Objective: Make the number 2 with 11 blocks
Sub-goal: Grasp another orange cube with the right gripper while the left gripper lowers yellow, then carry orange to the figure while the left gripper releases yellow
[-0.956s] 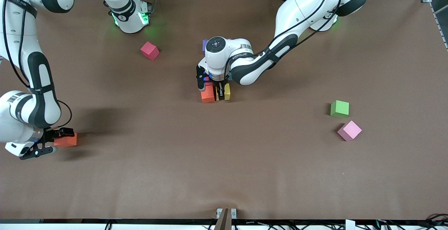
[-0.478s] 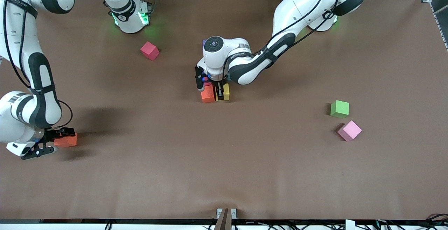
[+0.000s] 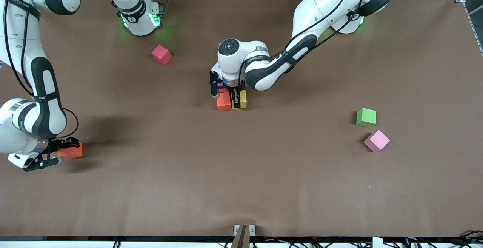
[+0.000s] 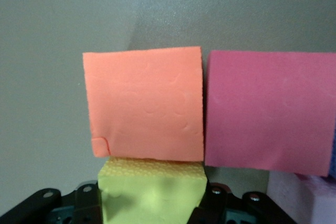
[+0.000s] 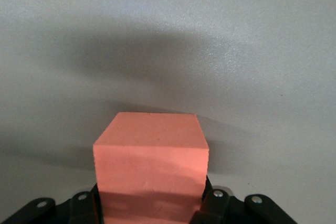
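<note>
My left gripper [image 3: 240, 100] is shut on a yellow cube [image 3: 243, 99] that rests on the table against an orange cube [image 3: 224, 101] at mid-table. The left wrist view shows the yellow cube [image 4: 152, 187] between my fingers, touching the orange cube [image 4: 144, 103], with a dark pink cube [image 4: 270, 111] beside it. The rest of the number 2 is hidden under my left wrist. My right gripper [image 3: 62, 151] is shut on a second orange cube [image 3: 73, 151] at the right arm's end of the table; this cube [image 5: 151, 161] fills the jaws in the right wrist view.
A red cube [image 3: 161, 54] lies near the right arm's base. A green cube [image 3: 366, 117] and a light pink cube [image 3: 376, 140] lie toward the left arm's end of the table, the pink one nearer the front camera.
My left gripper has slid the yellow cube a little closer to the orange cube. The right arm has barely moved.
</note>
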Motion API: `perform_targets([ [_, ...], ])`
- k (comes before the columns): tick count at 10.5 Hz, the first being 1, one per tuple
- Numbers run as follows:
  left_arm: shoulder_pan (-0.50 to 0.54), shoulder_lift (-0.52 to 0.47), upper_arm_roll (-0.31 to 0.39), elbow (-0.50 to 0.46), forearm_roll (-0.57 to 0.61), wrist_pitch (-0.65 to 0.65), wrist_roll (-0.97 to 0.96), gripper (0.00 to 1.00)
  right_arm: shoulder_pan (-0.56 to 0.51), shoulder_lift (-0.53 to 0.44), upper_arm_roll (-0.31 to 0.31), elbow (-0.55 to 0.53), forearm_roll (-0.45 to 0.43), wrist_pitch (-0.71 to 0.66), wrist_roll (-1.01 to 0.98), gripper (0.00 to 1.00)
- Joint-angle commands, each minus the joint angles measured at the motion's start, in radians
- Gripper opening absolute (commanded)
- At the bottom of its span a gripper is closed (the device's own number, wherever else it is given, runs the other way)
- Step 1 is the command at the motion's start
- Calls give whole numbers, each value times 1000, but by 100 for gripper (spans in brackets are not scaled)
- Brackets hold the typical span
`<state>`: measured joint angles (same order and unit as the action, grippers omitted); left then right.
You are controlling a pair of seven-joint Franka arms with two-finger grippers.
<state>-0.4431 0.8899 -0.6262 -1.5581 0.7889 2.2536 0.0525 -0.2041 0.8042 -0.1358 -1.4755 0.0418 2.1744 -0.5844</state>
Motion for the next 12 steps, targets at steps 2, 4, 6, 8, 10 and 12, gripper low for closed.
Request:
perform_targets([
  [2, -31, 50, 26, 36, -14, 15, -2, 100, 2, 4, 12, 26, 53, -25, 35, 0],
  [4, -29, 49, 26, 36, -11, 15, 10, 100, 52, -8, 9, 32, 102, -65, 72, 0],
  [6, -26, 41, 26, 36, -5, 15, 7, 100, 87, -10, 10, 81, 107, -120, 188, 0],
  [8, -22, 34, 25, 35, 0, 15, 10, 100, 132, -13, 10, 93, 107, -145, 288, 0],
  [10, -19, 23, 25, 30, -3, 14, 12, 100, 176, -19, 10, 93, 108, -145, 369, 0],
  [12, -16, 15, 17, 24, -7, 9, 13, 100, 221, -26, 12, 93, 110, -147, 434, 0],
])
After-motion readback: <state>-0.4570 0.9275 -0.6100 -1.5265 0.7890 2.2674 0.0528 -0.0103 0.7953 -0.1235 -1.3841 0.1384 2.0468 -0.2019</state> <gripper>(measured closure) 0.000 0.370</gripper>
